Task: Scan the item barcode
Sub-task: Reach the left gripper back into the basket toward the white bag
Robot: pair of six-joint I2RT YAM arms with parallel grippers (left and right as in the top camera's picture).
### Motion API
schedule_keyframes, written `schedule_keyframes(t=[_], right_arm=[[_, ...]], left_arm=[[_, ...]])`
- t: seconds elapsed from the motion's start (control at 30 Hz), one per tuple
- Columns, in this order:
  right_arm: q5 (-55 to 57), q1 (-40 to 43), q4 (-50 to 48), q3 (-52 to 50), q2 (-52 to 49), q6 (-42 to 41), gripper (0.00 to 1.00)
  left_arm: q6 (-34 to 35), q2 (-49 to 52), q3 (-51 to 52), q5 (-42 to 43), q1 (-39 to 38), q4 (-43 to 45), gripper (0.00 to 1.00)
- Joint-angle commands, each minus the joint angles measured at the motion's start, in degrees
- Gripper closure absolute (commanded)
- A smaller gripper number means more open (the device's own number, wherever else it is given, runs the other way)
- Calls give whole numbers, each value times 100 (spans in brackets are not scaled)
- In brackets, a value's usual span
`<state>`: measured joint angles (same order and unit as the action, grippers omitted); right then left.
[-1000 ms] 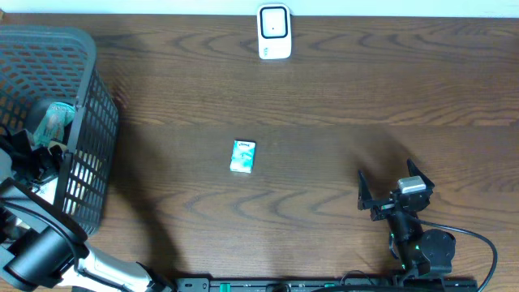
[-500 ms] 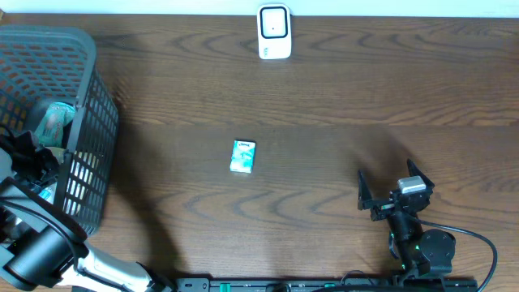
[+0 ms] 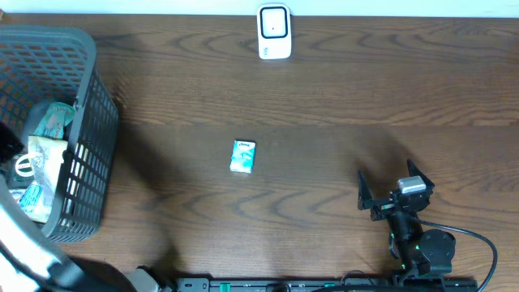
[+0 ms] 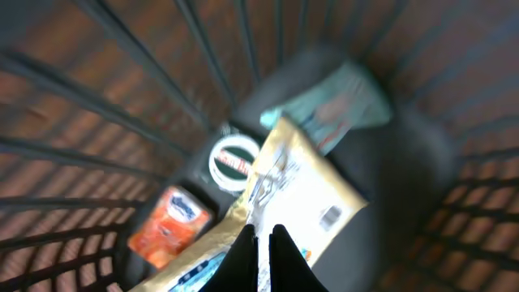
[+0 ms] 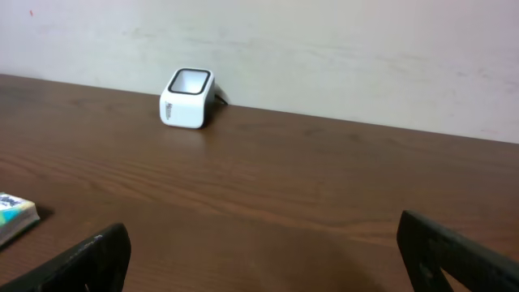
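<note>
A grey wire basket point(image 3: 89, 105) at the table's left holds several items. In the left wrist view my left gripper point(image 4: 261, 235) is shut above a gold and white packet point(image 4: 300, 195) with a small barcode on its face. The packet point(image 3: 47, 152) shows inside the basket from overhead. The white barcode scanner point(image 3: 274, 32) stands at the far middle edge, also seen from the right wrist as the scanner point(image 5: 186, 97). My right gripper point(image 3: 389, 185) rests open near the front right, nothing between its fingers.
An orange packet point(image 4: 170, 223), a round white and green lid point(image 4: 233, 160) and a teal pouch point(image 4: 340, 101) lie in the basket beside the packet. A small blue and white box point(image 3: 242, 156) lies mid-table, also seen at the left edge of the right wrist view point(image 5: 12, 212).
My left gripper has shut, and the arm has lifted, uncovering the basket's contents. The right arm has not moved.
</note>
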<state>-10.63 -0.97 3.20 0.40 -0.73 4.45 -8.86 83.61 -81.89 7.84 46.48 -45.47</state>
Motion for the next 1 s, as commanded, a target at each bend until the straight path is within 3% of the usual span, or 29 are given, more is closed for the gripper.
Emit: schedule_keyframes(t=[0.0, 0.07, 0.17, 0.23, 0.53, 0.77, 0.97], right_arm=[[0, 55, 24, -9, 9, -31, 1], [0, 55, 24, -9, 9, -31, 1], [0, 55, 24, -9, 9, -31, 1], [0, 55, 24, -9, 9, -31, 1], [0, 55, 26, -9, 9, -31, 1], [0, 55, 26, -9, 9, -31, 1], [0, 55, 24, -9, 9, -31, 1]], left_arm=[[192, -142, -39, 55, -144, -48, 93], [-9, -120, 31, 48, -168, -109, 92], [-201, 17, 256, -361, -144, -177, 59], [-205, 166, 444, -767, -140, -173, 52], [-1093, 643, 955, -918, -140, -7, 43], [-1639, 667, 957, -922, -138, 79, 16], [-1749, 673, 957, -1239, -57, 68, 13]])
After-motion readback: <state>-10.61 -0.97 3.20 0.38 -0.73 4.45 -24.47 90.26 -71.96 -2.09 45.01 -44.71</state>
